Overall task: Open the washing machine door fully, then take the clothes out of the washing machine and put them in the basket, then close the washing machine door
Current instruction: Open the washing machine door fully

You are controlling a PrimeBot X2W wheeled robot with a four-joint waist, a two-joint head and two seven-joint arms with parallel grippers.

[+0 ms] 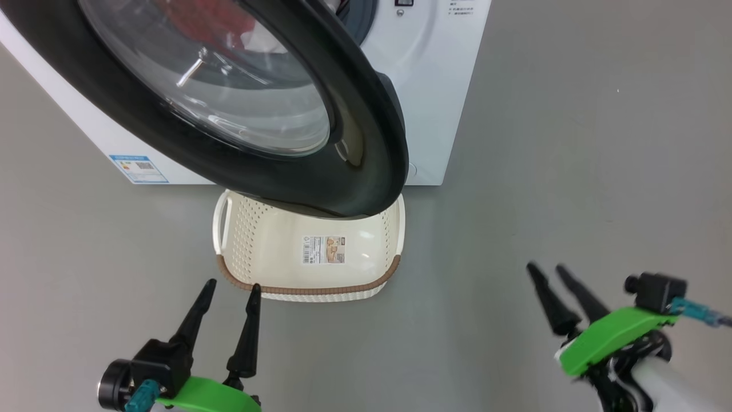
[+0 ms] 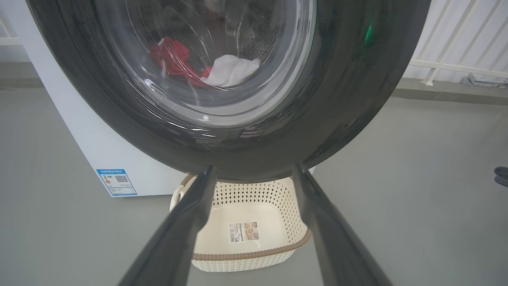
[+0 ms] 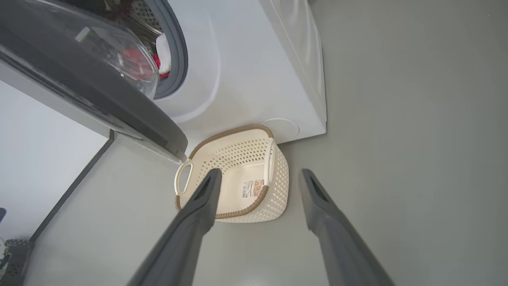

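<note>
While the washing machine door [image 1: 229,97] hangs only part-open, the first step counts as unfinished.

Head view.
- Door: the black rim overhangs the far half of the basket [image 1: 309,290], which sits on the floor [image 1: 572,171] against the washing machine [image 1: 434,86].
- Clothes [image 1: 211,23]: red, behind the glass, above and beyond the basket.
- Left end effector [image 1: 233,284]: fingers spread, empty, just beside the basket's near-left corner.
- Right end effector [image 1: 545,266]: fingers spread, empty, well apart to the basket's right.

Left wrist view.
- Door rim looms above the basket, with red and white clothes inside the machine beyond it.
- Hazard: a push on the curved, glossy rim may slip and leave the door short of full swing.

Right wrist view.
- Door's lower edge sits directly over one end of the basket. Whether they touch cannot be told.
- Hazard: a sweeping door may snag and drag the basket.
- Hazard: garments dropped while the door overhangs may land on the door or on the floor.
</note>
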